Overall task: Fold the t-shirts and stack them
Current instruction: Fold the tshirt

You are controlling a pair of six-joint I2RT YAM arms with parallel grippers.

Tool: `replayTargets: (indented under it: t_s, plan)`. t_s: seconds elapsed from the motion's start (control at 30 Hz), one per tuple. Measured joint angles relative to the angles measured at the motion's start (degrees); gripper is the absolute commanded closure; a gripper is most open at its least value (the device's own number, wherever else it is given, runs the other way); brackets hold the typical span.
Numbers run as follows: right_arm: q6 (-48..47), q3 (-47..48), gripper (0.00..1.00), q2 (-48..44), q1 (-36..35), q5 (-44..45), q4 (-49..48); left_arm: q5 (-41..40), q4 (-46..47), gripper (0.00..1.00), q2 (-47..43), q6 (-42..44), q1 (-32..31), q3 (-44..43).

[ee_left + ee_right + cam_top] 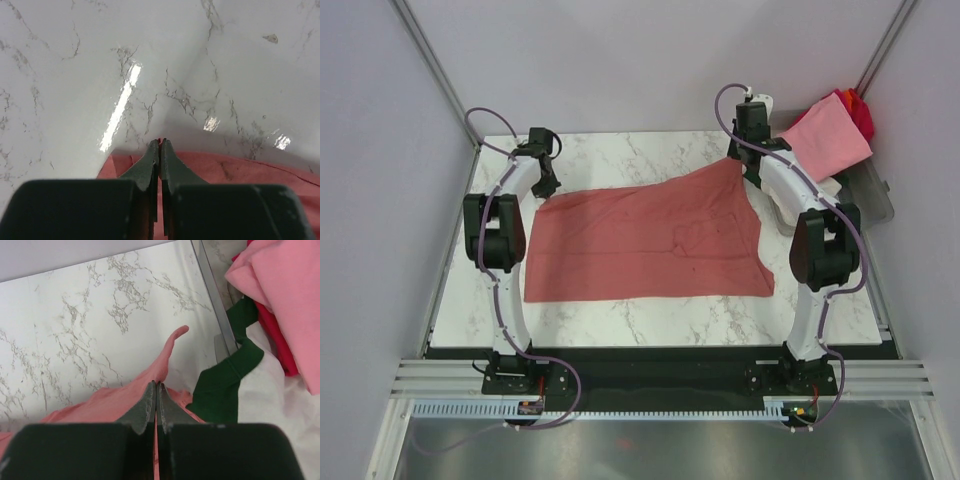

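Two pincers: left pincer and right pincer each clamped on a far corner of the brick-red t-shirt.
Shirt: spread on the surface, trailing behind both pincers.
Pile: other t-shirts just right of the right pincer.
Advice: carry both corners level, together, cloth taut, clear of the pile.

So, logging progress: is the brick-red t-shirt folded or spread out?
Spread out: the brick-red t-shirt lies wide across the table, its far corners pinched in the left pincer and right pincer.
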State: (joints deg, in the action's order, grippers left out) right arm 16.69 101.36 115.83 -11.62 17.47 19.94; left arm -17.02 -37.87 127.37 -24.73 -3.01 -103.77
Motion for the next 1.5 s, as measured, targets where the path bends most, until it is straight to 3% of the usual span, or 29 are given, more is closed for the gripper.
replayTargets:
  t_s: [0.53, 1.5]
  plan:
    - [0.5, -13.5, 1.0, -7.9, -0.1, -3.5, -0.7, -2.8, 6.0, 0.98, -14.8, 0.2, -0.6, 15.1]
    - [2.6, -35.6, 1.0, -33.7, -7.3, 5.1, -0.7, -2.3, 13.9, 0.98, -34.2, -0.8, 1.4, 37.4]
